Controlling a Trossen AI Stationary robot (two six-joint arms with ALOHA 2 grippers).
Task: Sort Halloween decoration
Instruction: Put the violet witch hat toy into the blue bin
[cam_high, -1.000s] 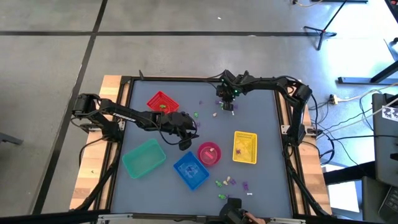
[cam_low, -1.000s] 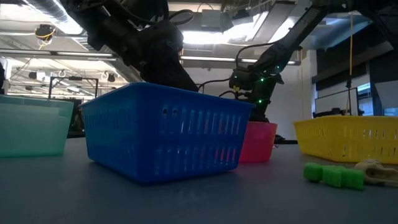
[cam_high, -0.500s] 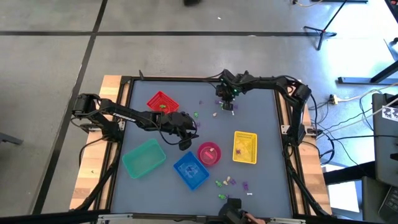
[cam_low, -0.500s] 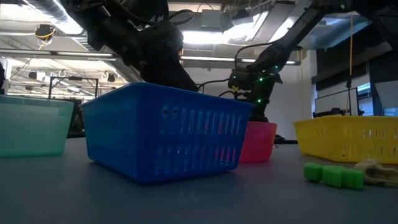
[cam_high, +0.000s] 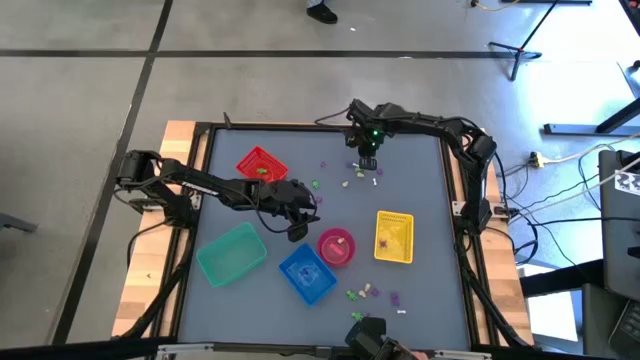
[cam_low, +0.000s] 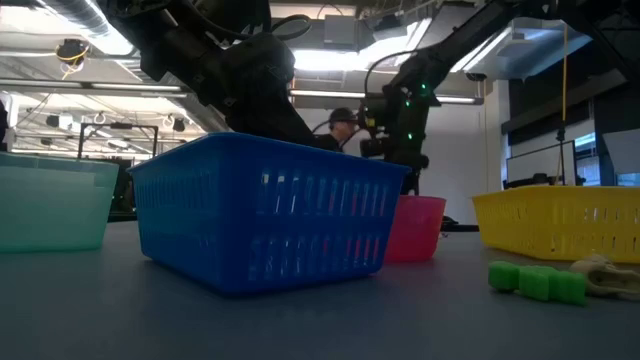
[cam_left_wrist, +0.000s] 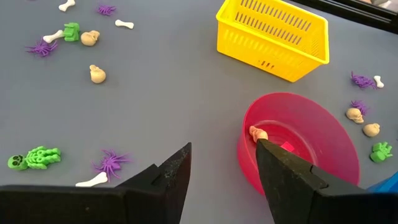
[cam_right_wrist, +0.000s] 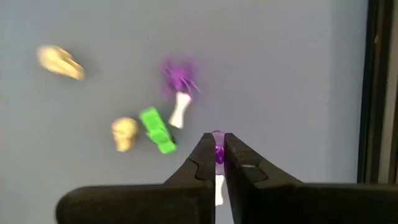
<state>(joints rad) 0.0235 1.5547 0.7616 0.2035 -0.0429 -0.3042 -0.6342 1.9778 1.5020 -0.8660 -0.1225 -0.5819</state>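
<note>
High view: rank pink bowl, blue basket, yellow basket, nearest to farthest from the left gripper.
From the left gripper:
1. pink bowl, right beside it.
2. blue basket, toward the table's near edge.
3. yellow basket, beyond the bowl on the right arm's side.

Grey concrete floor (cam_high: 90, 100) (dark seams)

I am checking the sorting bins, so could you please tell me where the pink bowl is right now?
In the high view the pink bowl sits near the table's middle, between the blue basket and the yellow basket, just beside the open left gripper.
</note>
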